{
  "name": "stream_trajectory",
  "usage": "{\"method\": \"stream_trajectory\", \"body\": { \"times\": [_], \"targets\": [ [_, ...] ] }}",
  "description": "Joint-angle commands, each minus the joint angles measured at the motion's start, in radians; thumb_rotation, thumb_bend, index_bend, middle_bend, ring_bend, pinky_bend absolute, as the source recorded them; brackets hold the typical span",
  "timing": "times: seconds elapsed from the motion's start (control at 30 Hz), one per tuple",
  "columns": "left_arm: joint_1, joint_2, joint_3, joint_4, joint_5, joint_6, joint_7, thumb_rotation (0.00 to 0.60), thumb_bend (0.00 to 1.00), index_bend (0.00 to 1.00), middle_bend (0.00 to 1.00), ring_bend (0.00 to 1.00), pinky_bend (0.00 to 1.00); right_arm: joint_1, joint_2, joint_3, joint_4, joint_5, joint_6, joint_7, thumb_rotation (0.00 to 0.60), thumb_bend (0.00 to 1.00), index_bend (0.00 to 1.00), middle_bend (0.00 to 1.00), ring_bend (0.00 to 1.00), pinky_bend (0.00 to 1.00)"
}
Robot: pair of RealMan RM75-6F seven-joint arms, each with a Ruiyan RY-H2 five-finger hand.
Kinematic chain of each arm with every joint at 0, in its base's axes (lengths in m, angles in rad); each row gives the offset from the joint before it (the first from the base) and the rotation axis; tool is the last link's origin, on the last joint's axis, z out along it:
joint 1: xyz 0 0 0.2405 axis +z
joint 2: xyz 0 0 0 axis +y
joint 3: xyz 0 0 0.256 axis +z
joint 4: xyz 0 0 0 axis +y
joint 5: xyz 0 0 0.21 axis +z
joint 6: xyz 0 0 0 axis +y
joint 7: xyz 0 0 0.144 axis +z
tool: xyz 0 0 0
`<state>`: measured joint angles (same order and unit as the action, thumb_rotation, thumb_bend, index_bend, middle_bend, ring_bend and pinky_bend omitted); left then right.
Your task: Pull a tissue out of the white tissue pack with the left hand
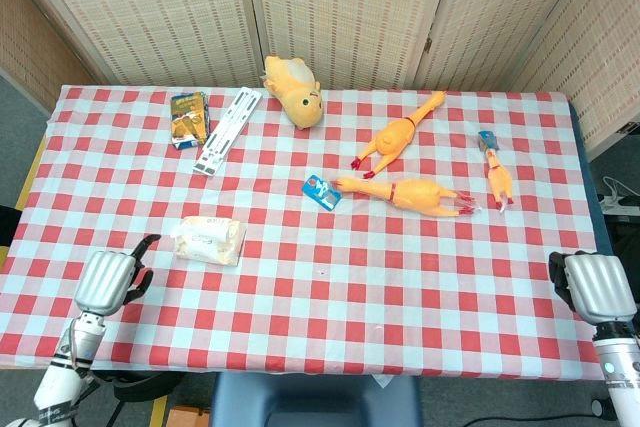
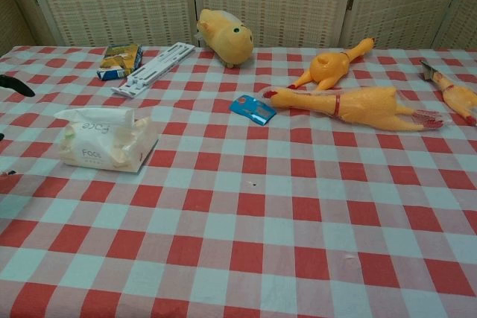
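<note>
We see our left hand (image 1: 107, 281) low at the near edge of the table (image 1: 330, 317), holding nothing, its dark fingers (image 1: 143, 247) apart. The white tissue pack (image 1: 209, 239) lies just ahead and to its right, not touching. Our right hand (image 1: 596, 287) is at the other near corner; we cannot tell how its fingers lie. Farther off lie three rubber chickens (image 1: 410, 193).

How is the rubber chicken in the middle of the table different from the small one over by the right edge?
The middle rubber chicken is clearly bigger than the small chicken. The middle one lies crosswise on the table, feet toward the right; the small one lies lengthwise, feet toward the front edge. The small one has a grey tag at its far end; the big one has a red band. Both are orange and lie flat on the checked cloth.
</note>
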<state>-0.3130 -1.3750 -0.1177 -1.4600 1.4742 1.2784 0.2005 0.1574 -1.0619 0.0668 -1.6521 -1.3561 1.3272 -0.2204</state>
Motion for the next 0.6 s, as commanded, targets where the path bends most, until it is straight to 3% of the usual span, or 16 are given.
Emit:
{"method": "stream_trajectory", "body": {
  "times": [0.03,0.6],
  "targets": [
    [-0.041,-0.052,-0.024,0.047,-0.029,-0.041,0.000,0.600,0.44,0.22,0.90,0.96,1.00,0.001,0.002,0.001,0.000,0.002,-0.003,0.002,0.600,0.92,0.86,0.73,0.61,0.65],
    [-0.153,-0.245,-0.069,0.249,-0.078,-0.073,0.048,0.600,0.44,0.29,0.90,0.96,1.00,0.003,0.007,0.002,-0.004,0.010,-0.010,0.002,0.600,0.92,0.86,0.73,0.61,0.65]
  ]
}}
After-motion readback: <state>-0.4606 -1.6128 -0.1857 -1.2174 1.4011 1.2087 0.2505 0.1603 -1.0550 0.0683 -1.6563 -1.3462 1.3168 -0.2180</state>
